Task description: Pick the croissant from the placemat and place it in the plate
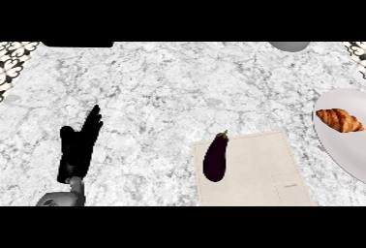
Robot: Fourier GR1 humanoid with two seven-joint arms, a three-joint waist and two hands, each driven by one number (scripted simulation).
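Note:
The golden-brown croissant (340, 120) lies on the grey plate (342, 150) at the right edge of the view. A beige placemat (257, 174) lies on the marble counter at the lower middle. A dark purple eggplant (216, 157) rests on the placemat's left edge, stem pointing away from me. My left hand (77, 147) stands open at the lower left, fingers straight and pointing up, well apart from the placemat. My right hand does not show in the view.
A dark object (77, 44) sits at the counter's far left edge, and a grey round object (289, 46) at the far right. Patterned tiles (14, 63) border the counter's far corners.

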